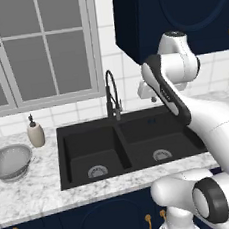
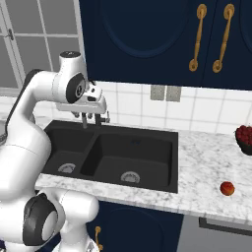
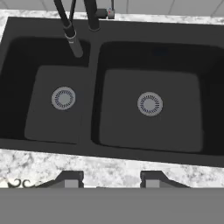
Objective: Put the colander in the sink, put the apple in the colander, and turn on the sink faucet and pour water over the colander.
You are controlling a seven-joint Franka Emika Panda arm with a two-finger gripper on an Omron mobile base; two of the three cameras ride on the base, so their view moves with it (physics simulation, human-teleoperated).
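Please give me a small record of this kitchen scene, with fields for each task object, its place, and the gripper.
colander: on the counter, left of the sink, upright
apple: on the counter, right of the sink
sink: both basins hold nothing
faucet: behind the divider, no water visible
gripper: above the sink, holds nothing, jaws apart
soap bottle: beside the colander

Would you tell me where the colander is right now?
In the left base view, the colander sits on the counter left of the sink, beside the soap dispenser.
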